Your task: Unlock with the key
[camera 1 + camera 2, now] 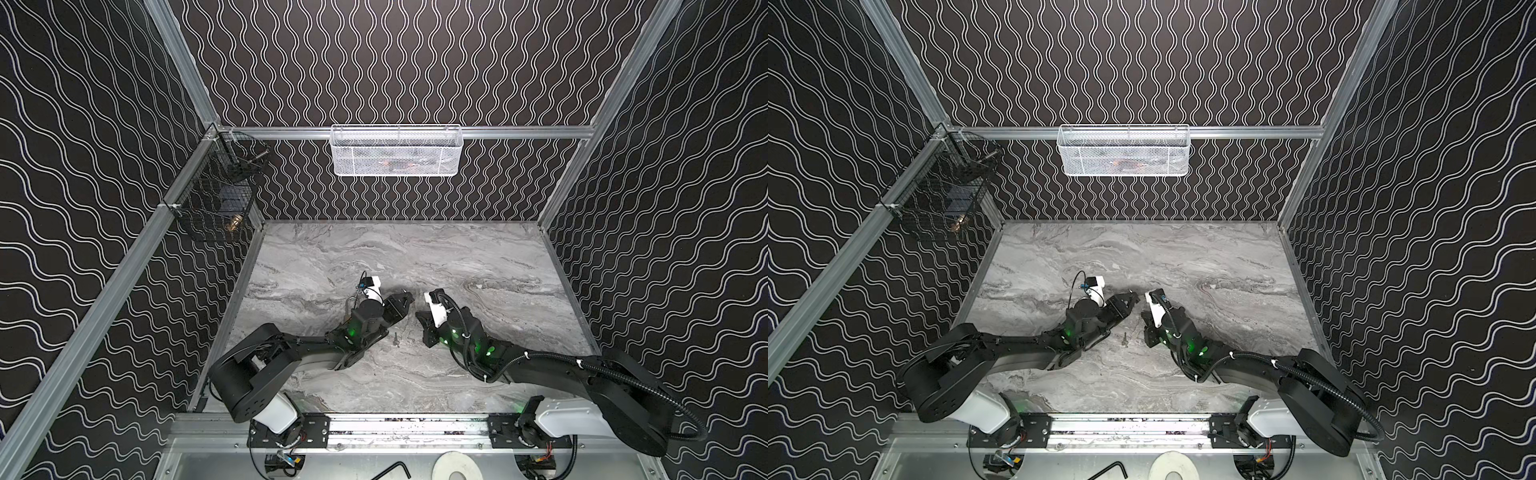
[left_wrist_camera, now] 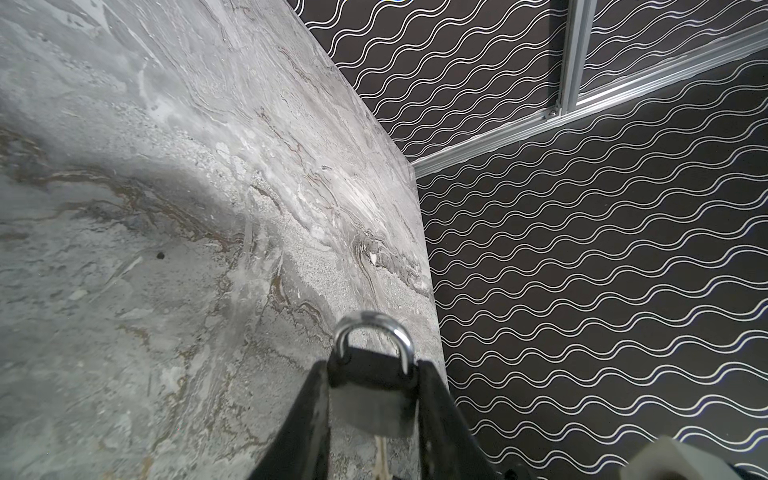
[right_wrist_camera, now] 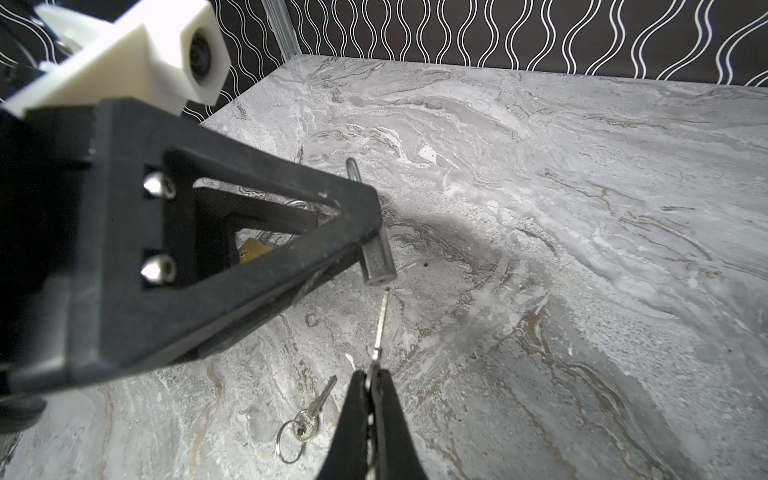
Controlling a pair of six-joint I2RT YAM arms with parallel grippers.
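My left gripper [image 2: 372, 370] is shut on a padlock [image 2: 374, 399], which has a silver body, a black top and a closed steel shackle [image 2: 374, 328]. In the right wrist view the padlock's bottom end [image 3: 378, 262] sticks out past the left gripper's finger [image 3: 249, 266]. My right gripper [image 3: 374, 372] is shut on the key [image 3: 381, 320]. The key's thin blade points at the padlock's bottom, with its tip just short of it. In both top views the left gripper [image 1: 405, 299] and the right gripper [image 1: 419, 318] face each other at mid-table.
A second key on a ring [image 3: 309, 417] lies flat on the marble table [image 1: 478, 257], just in front of the grippers [image 1: 396, 340]. A white mesh basket [image 1: 396, 151] hangs on the back wall. A black wire basket [image 1: 216, 199] hangs at the left corner.
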